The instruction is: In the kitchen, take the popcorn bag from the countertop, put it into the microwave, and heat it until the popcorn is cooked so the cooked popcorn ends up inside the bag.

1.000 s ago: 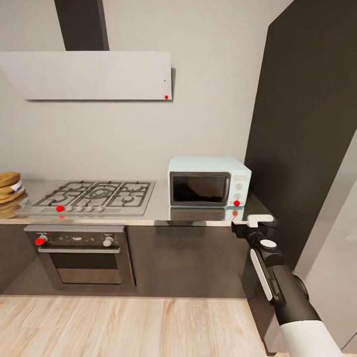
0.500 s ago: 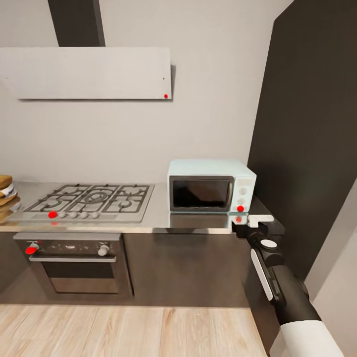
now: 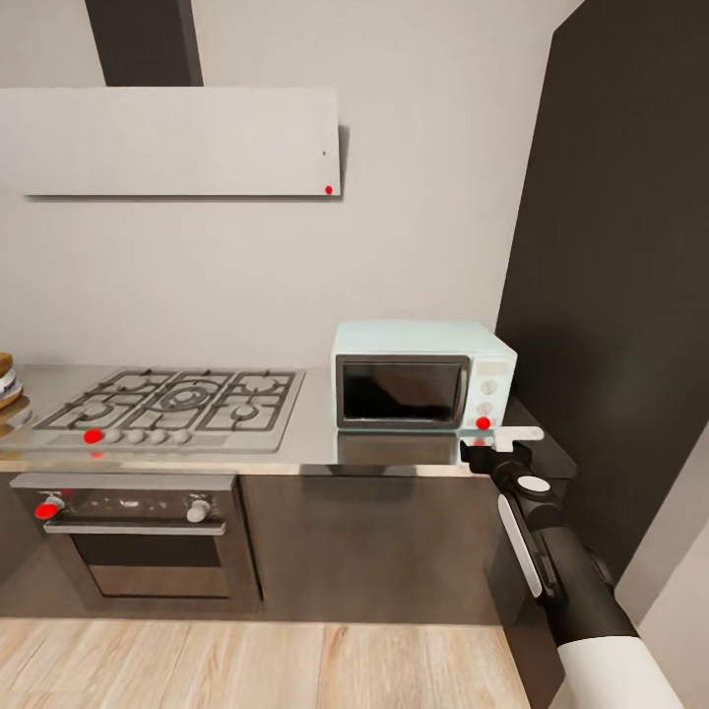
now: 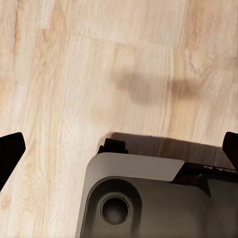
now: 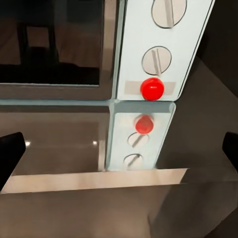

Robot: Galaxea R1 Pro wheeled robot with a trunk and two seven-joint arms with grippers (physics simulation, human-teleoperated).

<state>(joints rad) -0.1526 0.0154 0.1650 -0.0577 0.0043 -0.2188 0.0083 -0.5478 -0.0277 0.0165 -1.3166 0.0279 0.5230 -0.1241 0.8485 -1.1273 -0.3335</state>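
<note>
At the far left edge of my head view, a sliver of the popcorn bag [image 3: 6, 386] sits on the countertop [image 3: 315, 433], well apart from everything I'm reaching for. I judge I've left it there so the door can be dealt with first. Right of it the gas hob [image 3: 172, 404] is set into the worktop, with the built-in oven [image 3: 128, 537] below and the flat range hood [image 3: 172, 141] above.

My left gripper [image 4: 119, 148] hangs low over the wood floor [image 4: 74, 74], parked out of the way. Its fingertips show at both edges of its wrist view, so the jaws are wide apart and empty.

Further right stands the microwave [image 3: 421, 374], door closed, near the tall dark cabinet [image 3: 620, 295]. I hold the right gripper [image 3: 502, 440] just in front of the counter edge, lined up with the microwave's right panel. Its wrist view looks straight at the red button [image 5: 151, 89] under the knobs [image 5: 156, 60]. The jaws are spread wide, nothing between them. I judge the button is my next target, so I want a fingertip free to press.
</note>
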